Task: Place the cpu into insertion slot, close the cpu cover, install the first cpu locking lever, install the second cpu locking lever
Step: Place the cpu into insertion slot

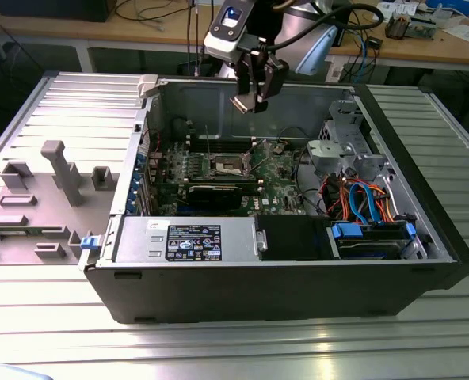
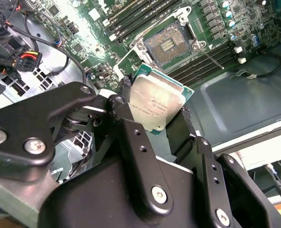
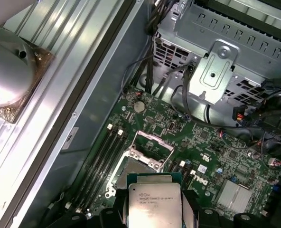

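My gripper (image 1: 253, 96) hangs above the open computer case, shut on the cpu (image 1: 248, 104). The cpu (image 2: 155, 100) is a flat square chip with a dull silver top, pinched at two opposite edges between black fingers (image 2: 184, 118). It is tilted and well clear of the board. Below it on the green motherboard lies the insertion slot (image 2: 168, 45), a square pin field in a silver rim, uncovered. In the first wrist view the cpu (image 3: 154, 205) hides part of the slot (image 3: 136, 167), and the cpu cover (image 3: 154, 138) stands raised at the slot's far side. A thin locking lever (image 2: 210, 58) sticks up beside the slot.
Long black memory slots (image 2: 204, 64) flank the socket. A long black card (image 1: 215, 194) lies in front of it in the exterior view. A metal drive cage (image 1: 347, 146) with orange and blue cables (image 1: 361, 198) fills the exterior view's right. The case walls (image 1: 187, 103) ring the board.
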Motion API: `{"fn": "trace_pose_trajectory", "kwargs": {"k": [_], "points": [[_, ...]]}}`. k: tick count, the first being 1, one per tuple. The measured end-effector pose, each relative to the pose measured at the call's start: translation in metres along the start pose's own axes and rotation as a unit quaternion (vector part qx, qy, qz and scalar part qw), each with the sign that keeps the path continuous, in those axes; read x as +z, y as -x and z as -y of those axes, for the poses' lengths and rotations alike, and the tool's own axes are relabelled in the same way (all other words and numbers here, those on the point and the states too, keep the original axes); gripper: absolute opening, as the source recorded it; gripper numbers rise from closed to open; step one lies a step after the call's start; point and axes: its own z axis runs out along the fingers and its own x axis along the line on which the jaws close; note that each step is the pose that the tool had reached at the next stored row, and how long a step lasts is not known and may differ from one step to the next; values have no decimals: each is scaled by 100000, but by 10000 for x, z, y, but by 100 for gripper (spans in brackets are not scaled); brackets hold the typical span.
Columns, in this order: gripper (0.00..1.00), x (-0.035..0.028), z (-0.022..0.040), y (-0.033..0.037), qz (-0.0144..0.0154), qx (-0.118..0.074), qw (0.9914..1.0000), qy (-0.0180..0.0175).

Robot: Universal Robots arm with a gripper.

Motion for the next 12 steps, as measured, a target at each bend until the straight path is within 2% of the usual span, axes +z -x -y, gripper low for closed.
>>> {"fn": "trace_pose_trajectory", "kwargs": {"k": [3,5,12], "points": [[55,2,1,0,90,1023,99995,21],[55,3,2,-1,203,2243,99975,41],[55,4,5,-2,409,4566,99895,88]]}}
